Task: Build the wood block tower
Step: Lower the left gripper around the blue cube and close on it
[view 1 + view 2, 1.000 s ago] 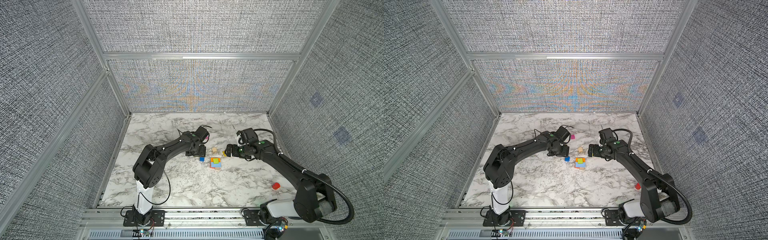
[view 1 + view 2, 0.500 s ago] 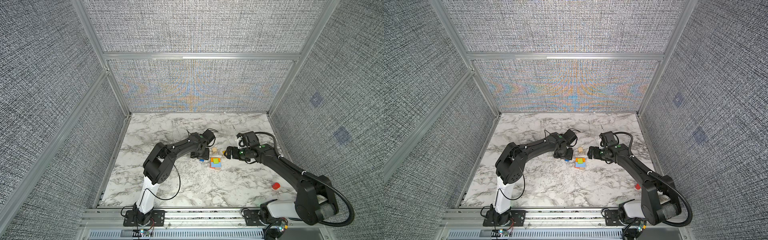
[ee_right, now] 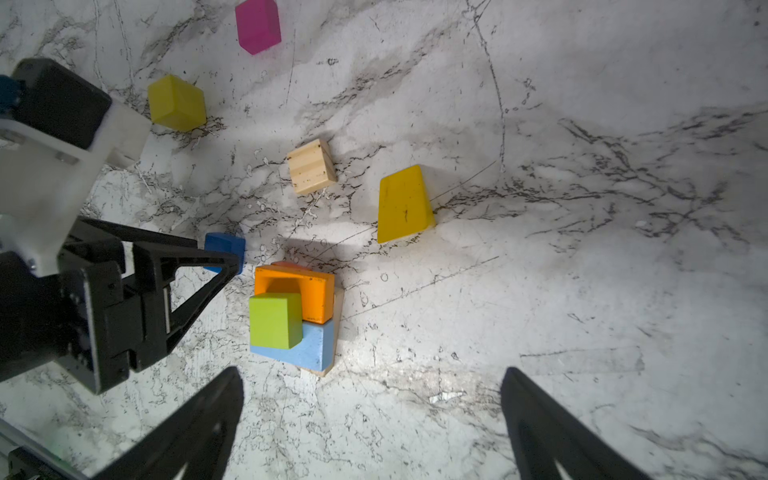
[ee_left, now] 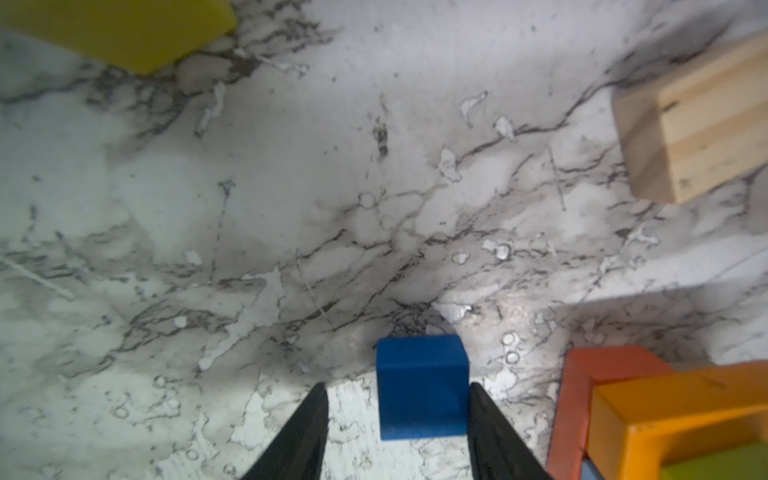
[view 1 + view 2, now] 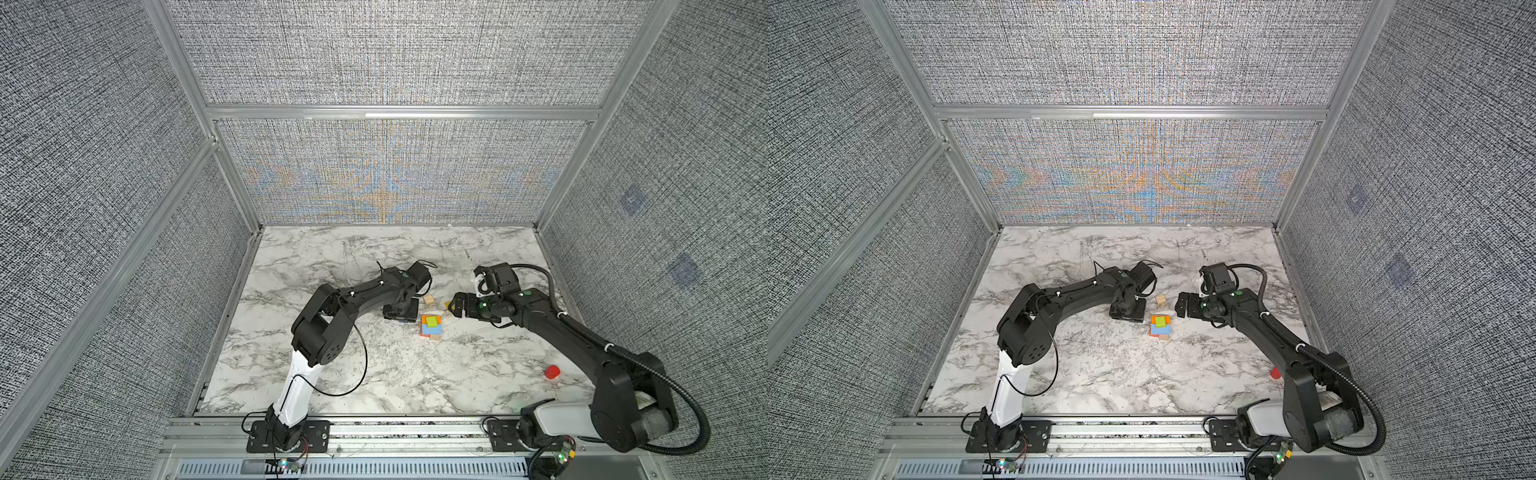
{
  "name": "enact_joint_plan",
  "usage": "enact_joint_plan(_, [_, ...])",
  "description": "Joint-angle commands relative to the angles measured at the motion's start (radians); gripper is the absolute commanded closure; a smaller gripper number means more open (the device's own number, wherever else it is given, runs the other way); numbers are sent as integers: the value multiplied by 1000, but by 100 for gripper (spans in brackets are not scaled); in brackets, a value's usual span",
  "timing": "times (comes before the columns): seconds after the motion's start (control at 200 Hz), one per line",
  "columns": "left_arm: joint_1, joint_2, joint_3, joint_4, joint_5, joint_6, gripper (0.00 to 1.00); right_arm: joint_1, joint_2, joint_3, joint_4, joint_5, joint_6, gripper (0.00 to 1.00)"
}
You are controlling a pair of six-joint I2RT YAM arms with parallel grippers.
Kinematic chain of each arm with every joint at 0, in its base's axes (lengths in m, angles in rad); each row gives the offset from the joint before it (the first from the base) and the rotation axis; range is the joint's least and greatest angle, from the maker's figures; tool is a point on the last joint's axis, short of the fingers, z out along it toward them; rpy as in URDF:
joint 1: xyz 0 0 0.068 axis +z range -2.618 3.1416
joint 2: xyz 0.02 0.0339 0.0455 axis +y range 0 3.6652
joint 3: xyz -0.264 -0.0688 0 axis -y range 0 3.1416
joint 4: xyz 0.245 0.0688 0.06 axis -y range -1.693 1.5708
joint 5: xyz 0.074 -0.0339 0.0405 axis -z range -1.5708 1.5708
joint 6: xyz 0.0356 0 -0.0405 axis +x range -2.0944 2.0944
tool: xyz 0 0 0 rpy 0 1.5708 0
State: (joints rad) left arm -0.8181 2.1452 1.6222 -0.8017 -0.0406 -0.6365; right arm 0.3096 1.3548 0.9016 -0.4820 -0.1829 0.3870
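Seemingly at pickup of the blue cube [image 4: 422, 386], on the table [image 4: 249, 208] just beside the tower [image 3: 291, 316]: left claw [image 4: 397, 387] half open astride it, not gripping, right claw [image 3: 370, 372] wide open, empty; next, likely pinching squarely, lifting onto the green cube [image 3: 275, 320].

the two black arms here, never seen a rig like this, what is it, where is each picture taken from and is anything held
It is a robot: a left arm and a right arm, each ending in a two-finger gripper, on a marble table. Two pictures look down from overhead; two come from cameras on the wrists. In the middle stands a started tower: a green cube on an orange arch and a light blue brick. Loose nearby lie a tan cube, a yellow wedge, a yellow cube, a magenta block and, far off, a red block. The left gripper is open, fingers either side of a blue cube, not yet clamped. The right gripper is open and empty.
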Motion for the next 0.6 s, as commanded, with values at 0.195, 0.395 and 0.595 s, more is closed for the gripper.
enact_joint_plan(0.195, [-1, 12, 32, -8, 12, -3, 58, -1, -2, -4, 6, 6, 4, 1])
enact_joint_plan(0.395, [-3, 11, 39, -12, 15, -3, 64, -4, 1, -3, 2, 10, 6, 1])
enact_joint_plan(0.595, [-4, 2, 38, -21, 8, -3, 68, -4, -1, -3, -1, 8, 7, 1])
